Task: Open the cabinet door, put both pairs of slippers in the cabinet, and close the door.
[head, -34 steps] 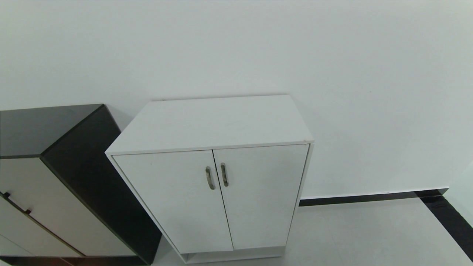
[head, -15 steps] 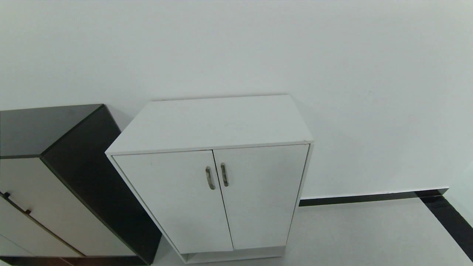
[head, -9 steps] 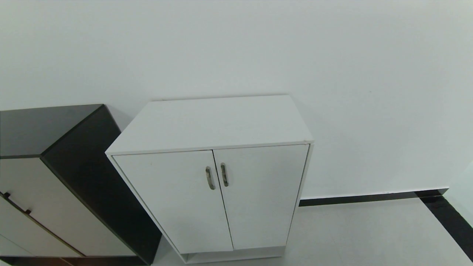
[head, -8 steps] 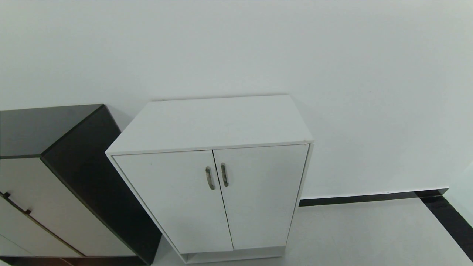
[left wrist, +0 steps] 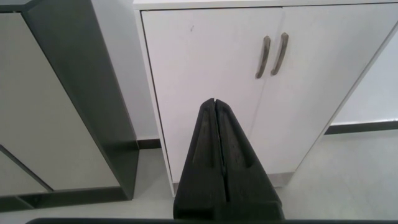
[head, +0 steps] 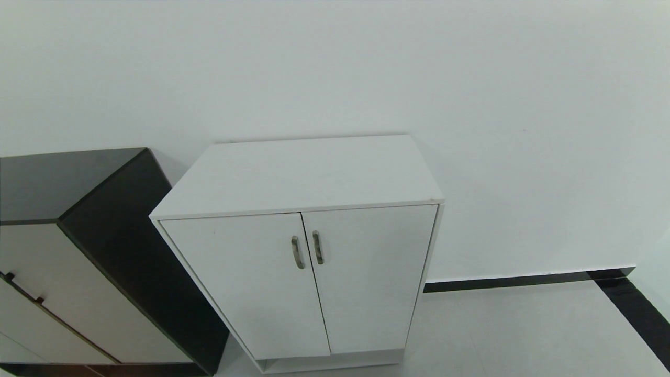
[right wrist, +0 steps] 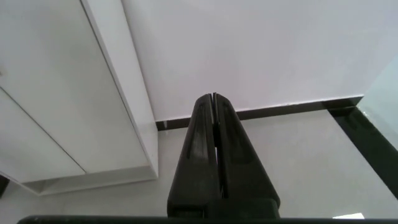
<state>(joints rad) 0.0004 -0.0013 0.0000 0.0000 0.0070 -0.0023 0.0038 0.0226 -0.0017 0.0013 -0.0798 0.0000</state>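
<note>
The white cabinet stands on the floor with its back against the white wall. Both of its doors are shut: the left door and the right door meet at a thin seam down the middle of the front. Two curved metal handles, the left handle and the right handle, sit upright just beside each other, one on either side of that seam, in the upper half of the doors. A low plinth runs under the doors at the cabinet's foot.

Just beside the cabinet's left side stands a dark cabinet with pale fronts. A black skirting strip runs along the foot of the wall from the white cabinet's right side and turns at the corner.

The left gripper has its two black fingers pressed flat together and points at the left door, apart from it and below the handles. The right gripper also has its fingers pressed together, and points at the floor and skirting by the cabinet's right side.
</note>
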